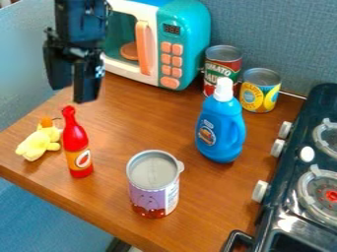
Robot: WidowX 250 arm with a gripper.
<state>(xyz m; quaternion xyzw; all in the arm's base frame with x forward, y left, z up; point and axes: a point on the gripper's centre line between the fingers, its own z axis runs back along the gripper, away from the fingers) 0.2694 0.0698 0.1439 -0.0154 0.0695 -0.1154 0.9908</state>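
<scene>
The black gripper (70,92) hangs at the upper left, in front of the toy microwave, its fingers apart with nothing between them. Below it, a red sauce bottle (76,142) stands upright near the table's left edge. Beside the bottle lies a yellow plush toy (39,142) with an orange part. A can with a purple and red label (153,189) stands at the front. Right of centre is an upright blue detergent bottle (220,129) with a white cap.
A teal and white toy microwave (184,49) stands at the back. Right of it are a tomato can (222,66) and a yellow-labelled can (259,96). A dark toy stove (289,211) with white knobs lines the right side of the wooden table (131,115).
</scene>
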